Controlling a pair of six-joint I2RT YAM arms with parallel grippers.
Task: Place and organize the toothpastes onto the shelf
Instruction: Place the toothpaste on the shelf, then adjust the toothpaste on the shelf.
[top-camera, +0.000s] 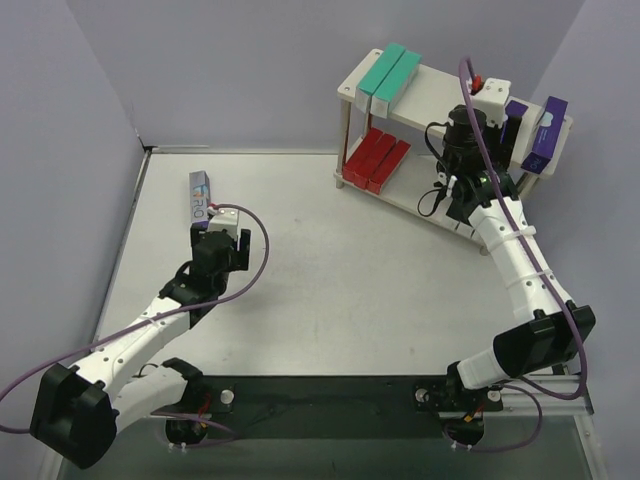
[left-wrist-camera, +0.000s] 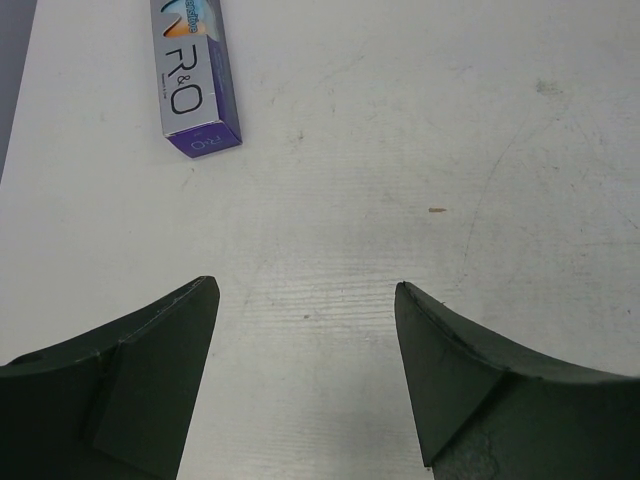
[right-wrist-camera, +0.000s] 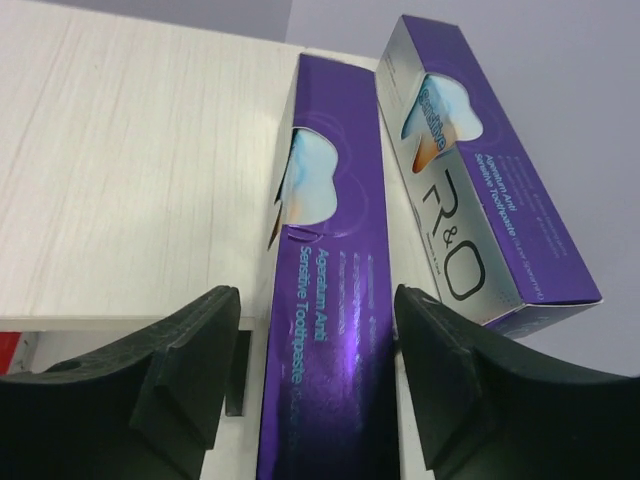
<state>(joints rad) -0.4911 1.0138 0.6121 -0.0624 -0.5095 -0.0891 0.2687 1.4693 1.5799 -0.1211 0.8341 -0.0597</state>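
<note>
The shelf (top-camera: 440, 90) stands at the back right, with two teal toothpastes (top-camera: 388, 72) on its top board and red ones (top-camera: 378, 158) on the lower board. Two purple toothpastes lie at the top board's right end. In the right wrist view my right gripper (right-wrist-camera: 315, 292) is open, straddling the left purple carton (right-wrist-camera: 330, 220) that rests on the board (right-wrist-camera: 130, 170), with a gap showing at the left finger. A silver-faced purple carton (right-wrist-camera: 470, 210) lies beside it. Another silver and purple carton (left-wrist-camera: 190, 75) lies on the table, ahead and left of my open, empty left gripper (left-wrist-camera: 305, 290).
Grey walls close off the table at the left and the back. The right arm (top-camera: 515, 250) reaches up along the shelf's front right side. The loose carton (top-camera: 200, 198) lies near the table's left edge.
</note>
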